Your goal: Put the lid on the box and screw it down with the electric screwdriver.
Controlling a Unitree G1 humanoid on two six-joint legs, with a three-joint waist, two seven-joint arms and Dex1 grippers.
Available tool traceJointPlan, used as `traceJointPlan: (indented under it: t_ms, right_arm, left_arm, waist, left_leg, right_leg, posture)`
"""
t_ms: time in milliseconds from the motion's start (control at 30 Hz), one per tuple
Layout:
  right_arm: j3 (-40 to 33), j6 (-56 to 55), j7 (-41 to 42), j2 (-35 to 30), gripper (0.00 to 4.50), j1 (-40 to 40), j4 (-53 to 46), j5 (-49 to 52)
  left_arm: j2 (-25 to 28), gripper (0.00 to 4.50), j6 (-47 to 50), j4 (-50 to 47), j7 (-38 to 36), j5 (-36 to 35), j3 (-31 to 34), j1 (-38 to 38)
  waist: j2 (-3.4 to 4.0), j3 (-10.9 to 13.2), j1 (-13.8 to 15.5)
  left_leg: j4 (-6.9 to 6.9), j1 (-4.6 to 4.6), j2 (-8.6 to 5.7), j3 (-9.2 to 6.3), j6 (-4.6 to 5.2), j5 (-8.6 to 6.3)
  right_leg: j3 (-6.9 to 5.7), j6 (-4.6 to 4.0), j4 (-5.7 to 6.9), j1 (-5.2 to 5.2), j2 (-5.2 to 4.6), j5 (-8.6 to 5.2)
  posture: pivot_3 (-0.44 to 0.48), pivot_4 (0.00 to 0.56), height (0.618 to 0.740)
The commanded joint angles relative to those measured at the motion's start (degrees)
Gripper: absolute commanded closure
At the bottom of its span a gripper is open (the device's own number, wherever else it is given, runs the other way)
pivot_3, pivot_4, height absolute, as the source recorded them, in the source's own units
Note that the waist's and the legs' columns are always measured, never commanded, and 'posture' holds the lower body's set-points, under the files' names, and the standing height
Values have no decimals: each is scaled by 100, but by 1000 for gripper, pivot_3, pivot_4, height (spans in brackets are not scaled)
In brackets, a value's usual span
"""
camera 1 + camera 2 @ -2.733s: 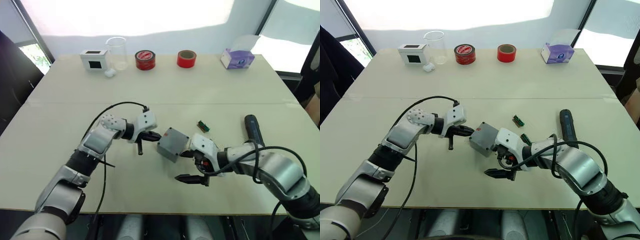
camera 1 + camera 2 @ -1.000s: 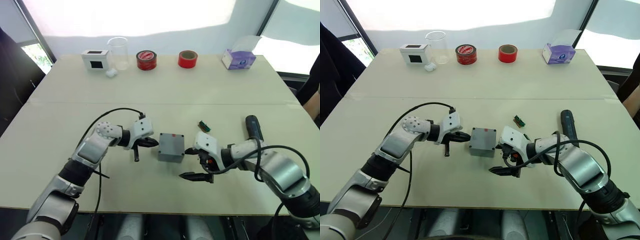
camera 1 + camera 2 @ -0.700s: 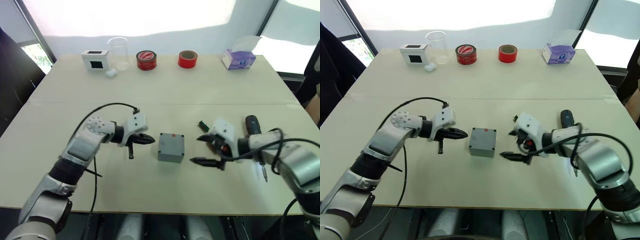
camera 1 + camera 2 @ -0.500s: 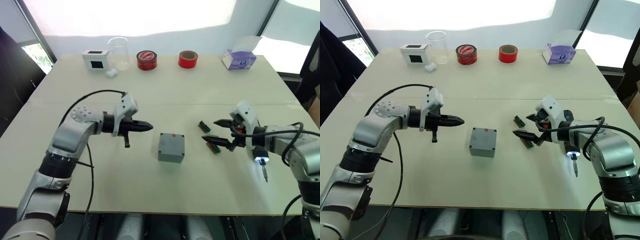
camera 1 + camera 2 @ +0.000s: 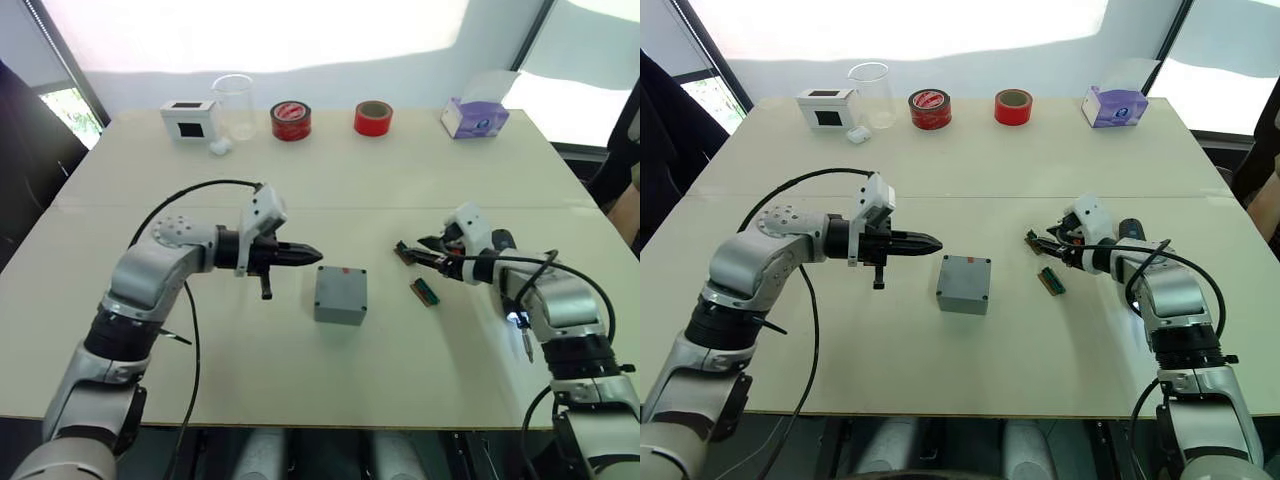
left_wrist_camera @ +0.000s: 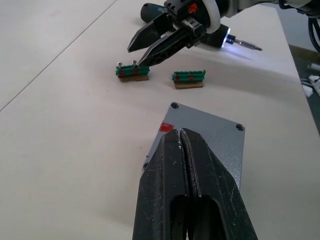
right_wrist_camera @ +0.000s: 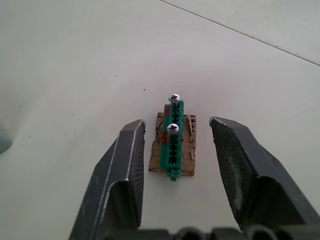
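Your right wrist view reveals two screws on the green strip between your right gripper's spread, empty fingers; left gripper pinched shut, empty. The electric screwdriver's bit points away from the box.

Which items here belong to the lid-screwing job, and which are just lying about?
Job: box with lid on it; electric screwdriver; green screw holders.

Lying about: tape rolls, beaker, white box, tissue box.

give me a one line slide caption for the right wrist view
Open right end effector poised around a small green screw holder carrying two screws, on the pale table.
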Motion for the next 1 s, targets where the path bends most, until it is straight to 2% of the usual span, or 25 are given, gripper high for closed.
traceJointPlan:
  t_ms: [33,300,400,467,533,900,1000]
  right_arm:
    - [-55,-148,12,23,2175,-144,-4,-66]
    - [-57,-185,16,68,2175,-168,60,-120]
    - [17,-245,-36,131,2991,-185,113,-206]
    - [51,-280,-45,152,3831,-189,134,-269]
    - [33,-271,-27,159,4406,-186,128,-273]
    - [-173,-152,-19,117,4406,-183,-83,-177]
    - [-416,87,-15,68,4406,-223,-413,44]
  left_arm:
    - [46,4500,-11,-235,43,-88,34,3]
    - [42,4500,-21,-234,71,-84,14,38]
    - [37,4500,-52,-180,61,-63,2,23]
    - [32,4500,-60,-156,65,-51,-4,7]
    - [32,4500,-57,-161,65,-51,-8,2]
    - [43,4500,-87,-123,102,-38,-3,15]
    - [47,4500,-111,-62,108,-36,25,15]
  waist:
    - [0,0,0]
    - [0,0,-14]
    - [0,0,-15]
    - [0,0,-16]
    - [0,0,-14]
    - [0,0,-11]
    - [0,0,-10]
  left_leg:
    - [0,0,0,0,0,0]
    - [0,0,0,0,-1,0]
    - [0,0,0,0,-1,1]
    - [0,0,0,0,-1,1]
    - [0,0,0,0,-2,1]
    - [0,0,0,-1,-2,1]
    - [0,0,0,0,-2,1]
  right_leg:
    - [0,0,0,0,0,0]
    - [0,0,0,0,0,0]
    - [0,0,0,0,0,0]
    - [0,0,0,0,0,0]
    - [0,0,0,-1,0,0]
    - [0,0,1,0,0,0]
    - [0,0,1,0,0,0]
  posture:
    - [0,150,740]
    - [0,150,740]
    - [0,150,740]
    - [0,150,740]
    - [0,150,740]
    - [0,150,740]
    - [0,150,740]
